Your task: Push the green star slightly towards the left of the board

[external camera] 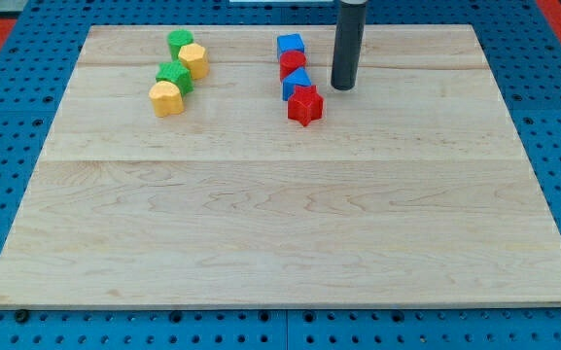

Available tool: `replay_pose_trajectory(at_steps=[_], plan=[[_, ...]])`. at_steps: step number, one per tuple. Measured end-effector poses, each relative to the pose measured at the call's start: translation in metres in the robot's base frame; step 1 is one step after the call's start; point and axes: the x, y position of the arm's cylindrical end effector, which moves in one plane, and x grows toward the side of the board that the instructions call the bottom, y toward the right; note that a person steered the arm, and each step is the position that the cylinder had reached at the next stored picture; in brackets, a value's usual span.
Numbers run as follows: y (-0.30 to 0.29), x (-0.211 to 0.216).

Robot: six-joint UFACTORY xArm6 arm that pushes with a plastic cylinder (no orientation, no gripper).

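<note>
The green star [175,76] lies near the view's top left, in a tight cluster with another green block [179,41] above it, a yellow block [193,59] at its upper right and a yellow block [166,98] just below it. My tip [343,87] rests on the board well to the right of the green star, just right of a column of blocks. That column holds a blue block [290,46], a red block [293,64], a blue block [297,83] and a red star [305,105]. The tip touches none of them.
The wooden board [280,214] sits on a blue pegboard table [8,146]. The blue and red column stands between my tip and the green star.
</note>
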Motion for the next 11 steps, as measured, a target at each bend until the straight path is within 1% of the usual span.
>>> replay_pose_trajectory(at_steps=[1,2,3,4,5,6,7,8,9,10,11], plan=[[0.009,0.0],[0.034,-0.02],[0.053,-0.06],[0.039,-0.108],[0.037,-0.126],[-0.009,-0.125],[-0.089,-0.125],[-0.141,-0.125],[-0.16,-0.106],[-0.16,-0.074],[-0.176,-0.057]])
